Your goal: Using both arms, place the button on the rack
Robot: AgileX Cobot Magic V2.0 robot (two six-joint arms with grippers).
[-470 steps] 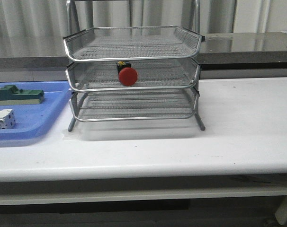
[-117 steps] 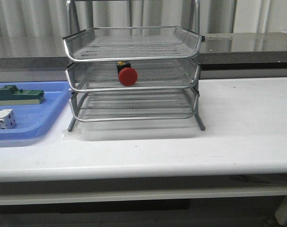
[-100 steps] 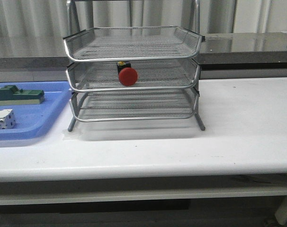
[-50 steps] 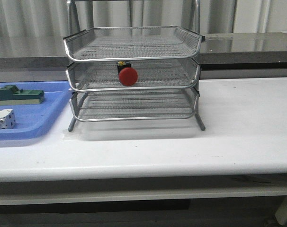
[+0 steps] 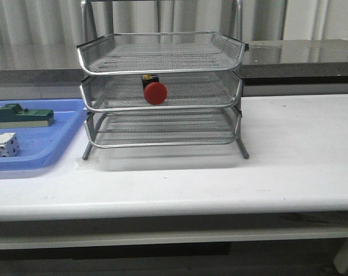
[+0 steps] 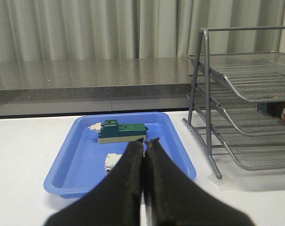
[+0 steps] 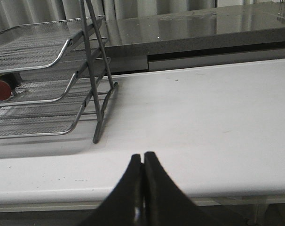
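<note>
1. button (image 5: pixel 154 91) sits in middle tier of rack (image 5: pixel 161 92), red head facing front.
2. left gripper (image 6: pixel 145 143) and right gripper (image 7: pixel 143 157): fingers pressed together, holding nothing.
3. White table (image 5: pixel 289 161); grey counter (image 5: pixel 312 54), curtains behind.

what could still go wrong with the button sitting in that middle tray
The button lies on its side at the front edge of the rack's middle tray, its red head over the rim; a bump to the rack might tip it out. The trays slide, so a nudge could shift one. Both tools, left and right, are shut and away from the rack, so nothing steadies the button.
</note>
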